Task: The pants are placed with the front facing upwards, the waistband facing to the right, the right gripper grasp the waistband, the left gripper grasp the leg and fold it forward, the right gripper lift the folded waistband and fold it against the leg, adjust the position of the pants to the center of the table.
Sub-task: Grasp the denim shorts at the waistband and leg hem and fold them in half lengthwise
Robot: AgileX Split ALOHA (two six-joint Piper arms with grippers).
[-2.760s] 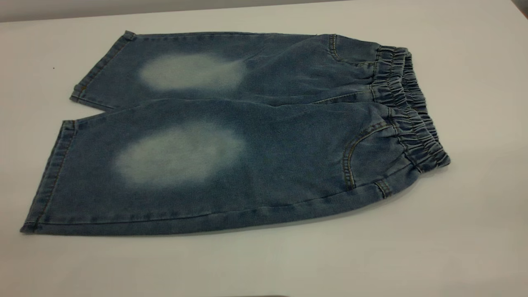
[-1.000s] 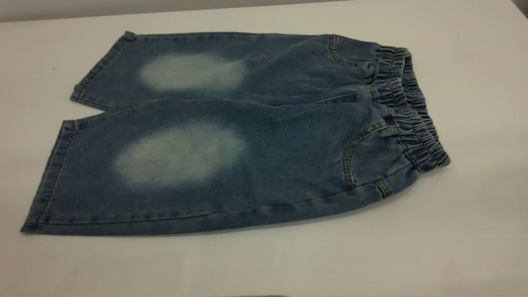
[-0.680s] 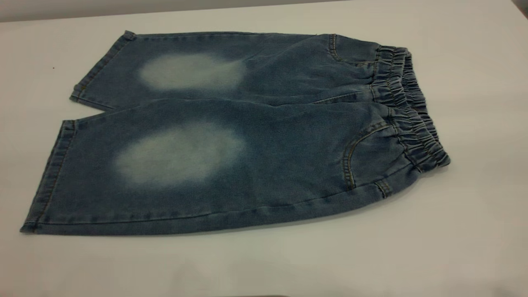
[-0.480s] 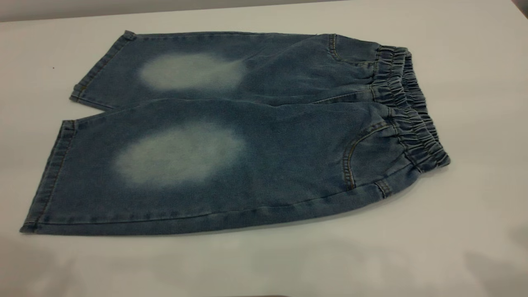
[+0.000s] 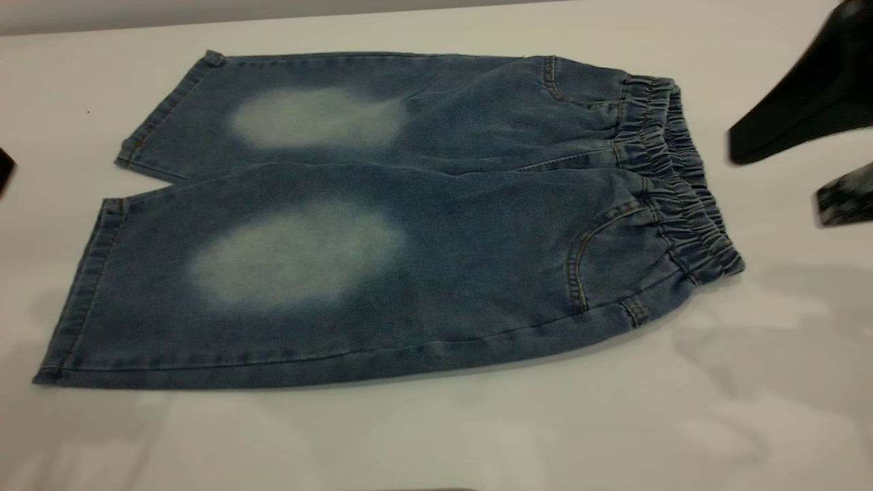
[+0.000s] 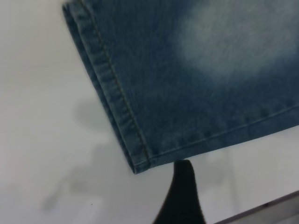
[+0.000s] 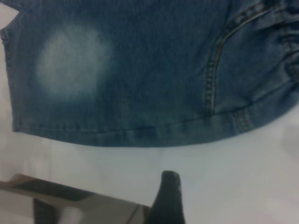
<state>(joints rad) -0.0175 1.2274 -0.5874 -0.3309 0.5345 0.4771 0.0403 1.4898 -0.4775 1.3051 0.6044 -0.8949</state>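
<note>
Blue denim pants [image 5: 395,225] lie flat and front side up on a white table [image 5: 750,423], spread across most of the exterior view. Each front leg carries a pale faded oval. The two hemmed leg ends point toward nine o'clock, and the gathered, ruffled waistband [image 5: 675,177] runs along the three o'clock end. A curved front pocket seam with tan stitching sits just inside the waistband.

The right gripper [image 5: 805,150] comes in from the three o'clock edge, near the waistband but apart from it, touching no cloth. It shows as two dark fingers with a clear gap between them, so the pincer stands wide and holds nothing. One is a large black wedge, the other a smaller scuffed tip toward four o'clock. In the right wrist view, one black fingertip [image 7: 170,186] hangs above bare table just beside the long side seam of the near leg.

The left gripper [image 5: 4,167] is only a small dark sliver at the nine o'clock edge, clear of the leg hems. In the left wrist view, a single black fingertip [image 6: 183,179] sits just beside a hemmed corner of a leg. Whether this pincer is wide or narrow cannot be told.
</note>
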